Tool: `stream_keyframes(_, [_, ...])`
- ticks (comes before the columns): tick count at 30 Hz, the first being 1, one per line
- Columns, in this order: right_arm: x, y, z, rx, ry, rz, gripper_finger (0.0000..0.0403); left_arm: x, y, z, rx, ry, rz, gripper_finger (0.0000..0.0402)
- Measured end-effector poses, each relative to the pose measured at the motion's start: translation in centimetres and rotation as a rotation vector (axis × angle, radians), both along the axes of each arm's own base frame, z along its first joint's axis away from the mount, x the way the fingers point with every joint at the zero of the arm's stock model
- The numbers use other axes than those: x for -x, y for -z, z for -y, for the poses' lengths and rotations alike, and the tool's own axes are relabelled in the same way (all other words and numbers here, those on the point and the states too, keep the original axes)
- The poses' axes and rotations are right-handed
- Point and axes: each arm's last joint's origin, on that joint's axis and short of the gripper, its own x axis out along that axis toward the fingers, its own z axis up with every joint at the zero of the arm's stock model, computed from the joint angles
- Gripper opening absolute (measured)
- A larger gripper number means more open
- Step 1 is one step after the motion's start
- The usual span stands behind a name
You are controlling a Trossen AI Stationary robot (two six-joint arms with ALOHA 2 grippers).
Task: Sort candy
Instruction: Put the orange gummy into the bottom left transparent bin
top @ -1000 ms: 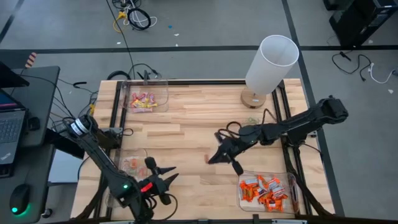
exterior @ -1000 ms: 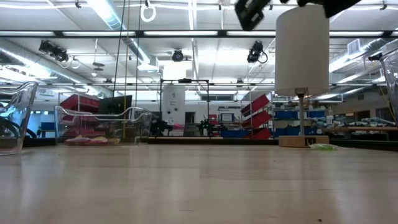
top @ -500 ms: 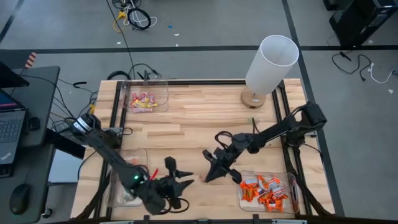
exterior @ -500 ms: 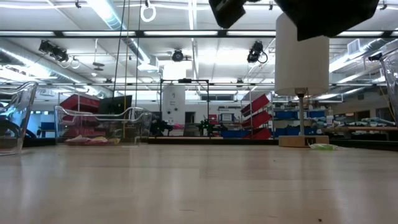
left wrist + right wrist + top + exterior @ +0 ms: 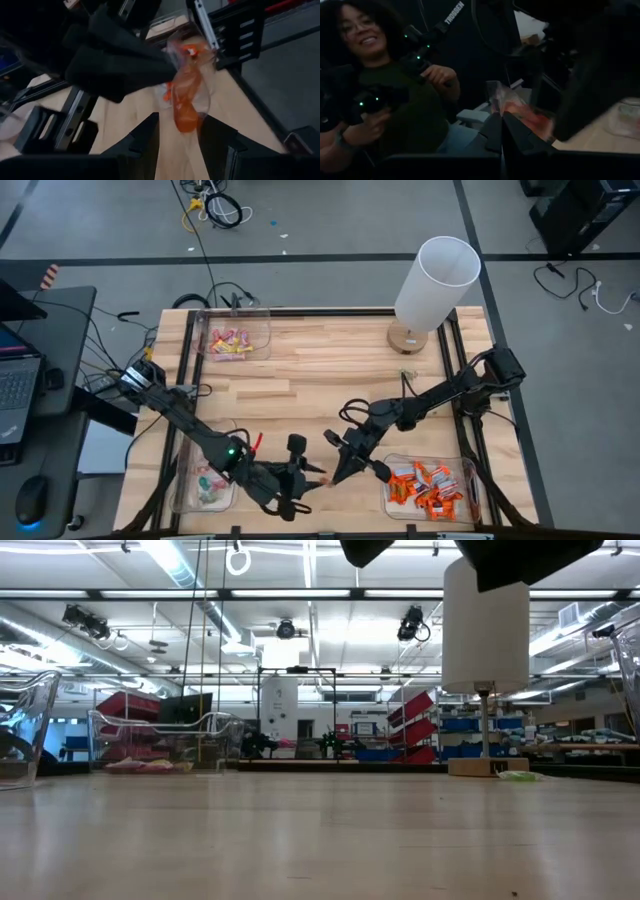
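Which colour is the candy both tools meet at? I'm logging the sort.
Orange candy, clearest in the left wrist view.

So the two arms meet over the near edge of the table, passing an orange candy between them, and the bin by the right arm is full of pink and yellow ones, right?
Nearly. The high view shows orange candies in the bin by the right arm; the rest stands.

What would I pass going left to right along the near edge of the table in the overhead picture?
Clear bin of pale candy → left gripper → orange candy passed between the arms → right gripper → clear bin of orange candy.
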Motion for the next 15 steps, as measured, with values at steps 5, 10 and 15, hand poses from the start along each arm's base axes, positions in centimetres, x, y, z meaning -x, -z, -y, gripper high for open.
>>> stream_keyframes(5, [-0.01, 0.13, 0.02, 0.019, 0.009, 0.001, 0.0000, -0.10, -0.02, -0.06, 0.007, 0.015, -0.002, 0.0132])
stream_keyframes(10, [-0.12, 0.13, 0.30, 0.024, 0.026, 0.006, 0.0000, -0.08, 0.03, -0.08, 0.028, 0.005, -0.007, 0.0127])
stream_keyframes(15, [-0.27, 0.15, 0.88, 0.020, 0.022, -0.002, 0.0002, 0.08, 0.25, -0.07, 0.044, -0.009, -0.030, 0.0080])
